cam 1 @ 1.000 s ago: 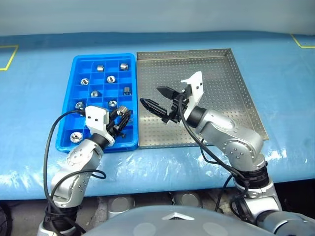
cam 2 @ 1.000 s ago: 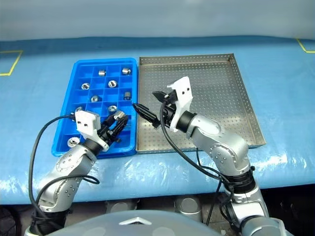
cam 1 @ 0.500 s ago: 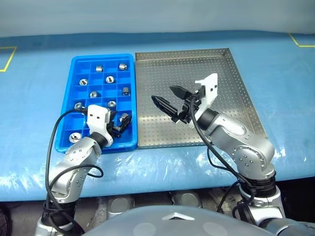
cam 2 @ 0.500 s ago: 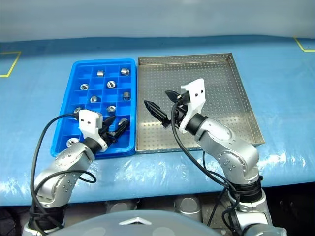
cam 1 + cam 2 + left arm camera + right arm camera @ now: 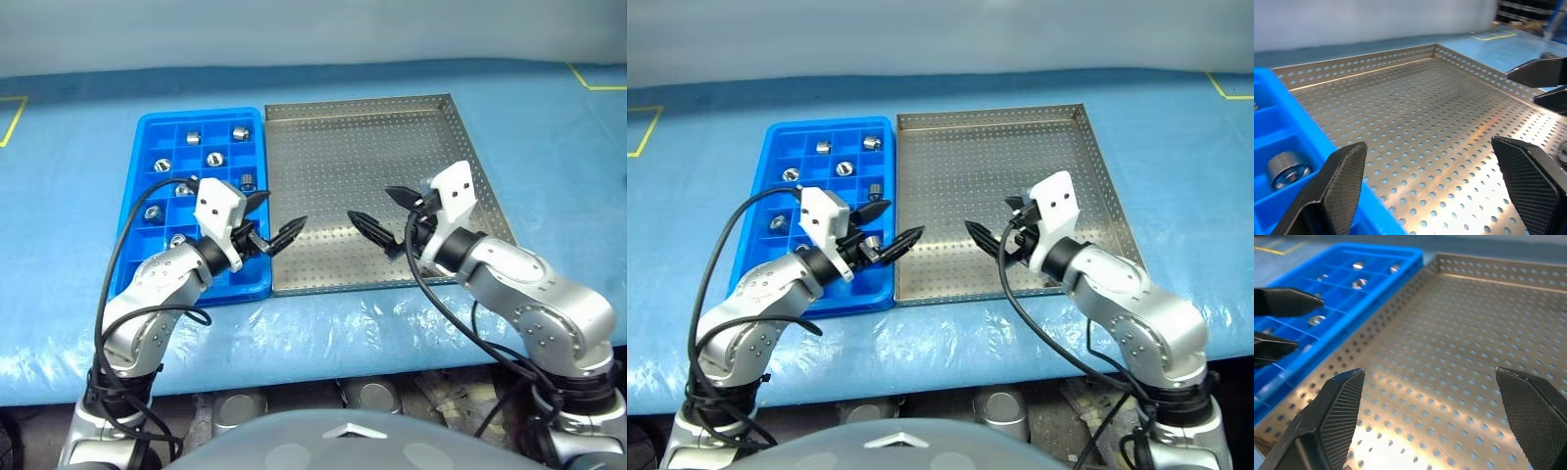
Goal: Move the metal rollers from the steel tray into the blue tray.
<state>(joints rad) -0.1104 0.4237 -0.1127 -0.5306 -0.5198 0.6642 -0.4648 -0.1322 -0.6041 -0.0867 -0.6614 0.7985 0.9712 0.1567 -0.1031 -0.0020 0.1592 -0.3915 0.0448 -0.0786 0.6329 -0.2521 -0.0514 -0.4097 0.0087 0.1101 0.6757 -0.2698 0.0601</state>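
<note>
Small shiny silver-grey metal rollers [image 5: 214, 158] sit singly in compartments of bright blue gridded plastic tray [image 5: 149, 122]. Large perforated steel tray [image 5: 431, 147], alongside blue tray's right edge, shows bare floor; transfer looks complete.

Left gripper [image 5: 275, 216] hangs over seam between trays, fingers apart, empty. Right gripper [image 5: 384, 214] hangs over steel tray's near half, fingers apart, empty.

Advice: confirm no roller left along steel rim; lift grippers straight up, avoid bumping blue tray's rim.

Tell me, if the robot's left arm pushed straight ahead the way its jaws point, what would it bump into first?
Probably the right gripper, whose black tips face the left gripper over the steel tray. Depth is unclear, so it might pass beside them.
</note>
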